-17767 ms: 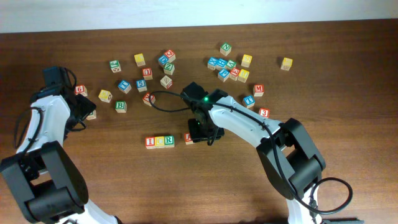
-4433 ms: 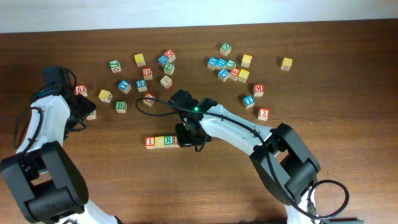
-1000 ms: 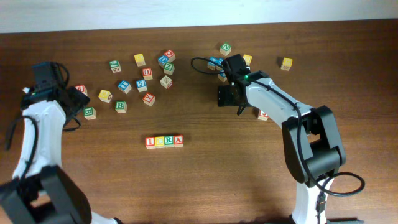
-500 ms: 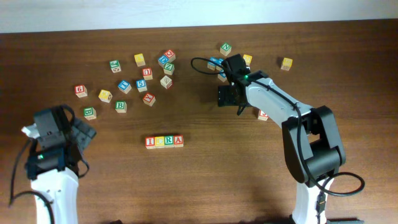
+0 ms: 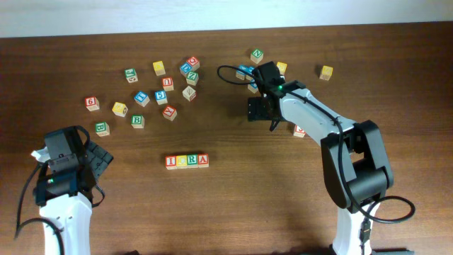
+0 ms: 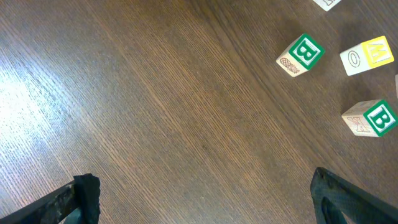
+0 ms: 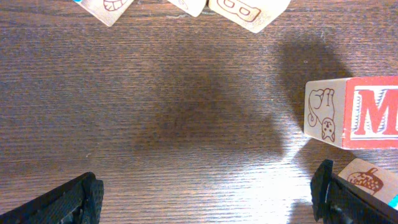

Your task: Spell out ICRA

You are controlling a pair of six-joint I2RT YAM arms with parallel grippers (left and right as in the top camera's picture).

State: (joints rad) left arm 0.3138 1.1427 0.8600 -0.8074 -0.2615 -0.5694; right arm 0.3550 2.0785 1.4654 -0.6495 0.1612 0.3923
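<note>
ICRA row (image 5: 187, 161) complete, cubes touching, middle of desk (image 5: 241, 205). My left pincer (image 5: 98, 156) and right pincer (image 5: 255, 110) both spread, empty. Nothing left, I judge.

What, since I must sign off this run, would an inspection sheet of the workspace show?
Surface: dark wooden table, no spills seen.
Job's things: I cube, C cube, R cube and A cube side by side in one row, reading ICRA.
Clutter: loose cubes with letters and digits in two scatters beyond the row, among them a red M cube and a green B cube.
Grippers: left gripper open, empty, over bare wood; right gripper open, empty, beside the M cube.
Cables: black cable loops off the right arm's wrist.
Surroundings: pale wall strip past the table's far edge.
</note>
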